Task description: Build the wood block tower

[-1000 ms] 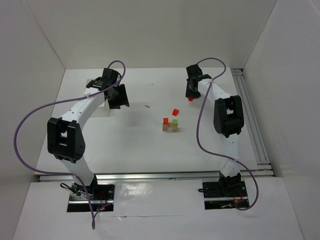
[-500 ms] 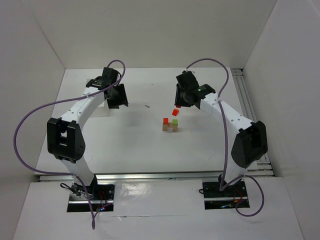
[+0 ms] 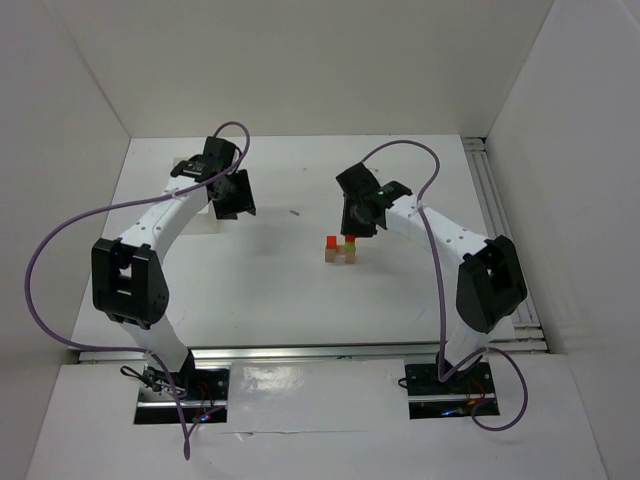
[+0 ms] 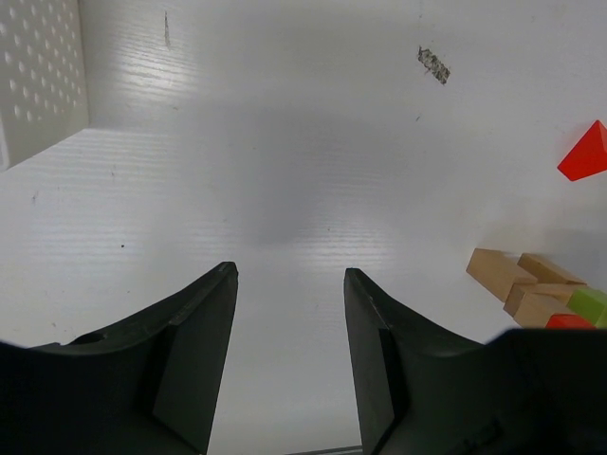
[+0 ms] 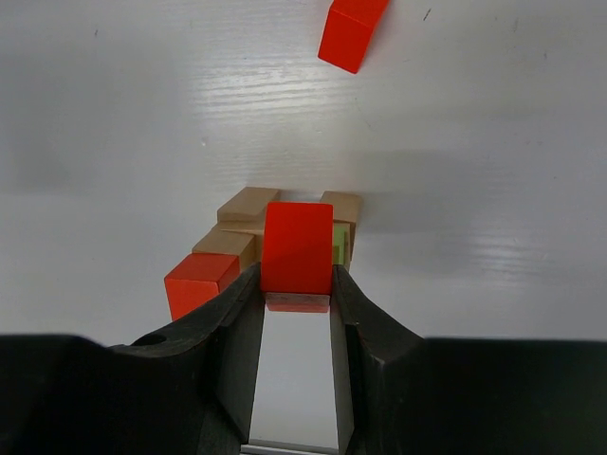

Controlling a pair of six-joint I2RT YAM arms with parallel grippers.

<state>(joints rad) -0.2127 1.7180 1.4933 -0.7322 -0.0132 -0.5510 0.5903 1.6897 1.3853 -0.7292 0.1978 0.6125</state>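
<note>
The wood block tower (image 3: 340,254) stands mid-table: tan blocks (image 5: 248,207), a red block (image 5: 199,281) on its left and a lime green block (image 5: 339,245). My right gripper (image 5: 294,275) is shut on a red block (image 5: 298,246) and holds it right over the green block, shown in the top view (image 3: 350,240). Another red block (image 5: 351,33) lies loose on the table beyond the tower. My left gripper (image 4: 289,275) is open and empty, hovering over bare table at the far left (image 3: 236,196). The tower shows at the right edge of the left wrist view (image 4: 520,282).
A white perforated open box (image 4: 38,85) sits beside my left gripper, partly hidden under it in the top view (image 3: 200,218). A small dark grey piece (image 3: 294,212) lies between the box and the tower. White walls enclose the table; a rail (image 3: 505,240) runs along the right side.
My right arm swung from the far back toward the middle, carrying the red block, and now holds it over the tower. The left arm has barely moved.
</note>
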